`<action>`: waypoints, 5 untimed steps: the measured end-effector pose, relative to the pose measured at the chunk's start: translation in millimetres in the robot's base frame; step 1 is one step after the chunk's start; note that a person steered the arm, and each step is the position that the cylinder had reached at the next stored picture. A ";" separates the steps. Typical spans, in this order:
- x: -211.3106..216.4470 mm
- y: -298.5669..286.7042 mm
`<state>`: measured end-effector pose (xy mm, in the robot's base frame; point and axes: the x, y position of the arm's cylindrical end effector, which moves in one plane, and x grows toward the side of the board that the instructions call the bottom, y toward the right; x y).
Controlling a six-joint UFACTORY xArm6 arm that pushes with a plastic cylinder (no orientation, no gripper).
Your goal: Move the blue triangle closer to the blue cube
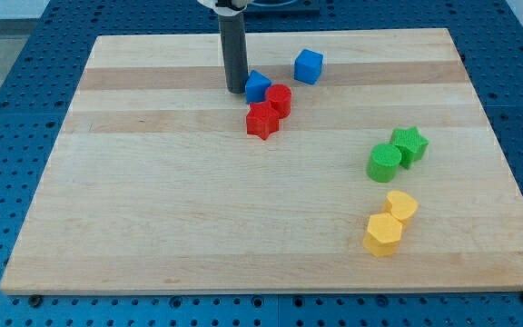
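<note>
The blue triangle (258,85) lies near the top middle of the wooden board (152,200). The blue cube (308,65) sits a short way up and to the view's right of it, with a gap between them. My tip (235,90) stands just left of the blue triangle, touching or nearly touching its left side. A red cylinder (280,99) touches the triangle's lower right, and a red star (262,121) lies just below that.
A green cylinder (384,163) and a green star (410,143) sit together at the right. A yellow block (400,206) and a yellow hexagon (383,234) lie below them. Blue perforated table surrounds the board.
</note>
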<state>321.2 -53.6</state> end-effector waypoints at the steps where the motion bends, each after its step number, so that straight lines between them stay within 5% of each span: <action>1: 3.7 -7.2; 5: 23.2 9.8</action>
<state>344.5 -43.8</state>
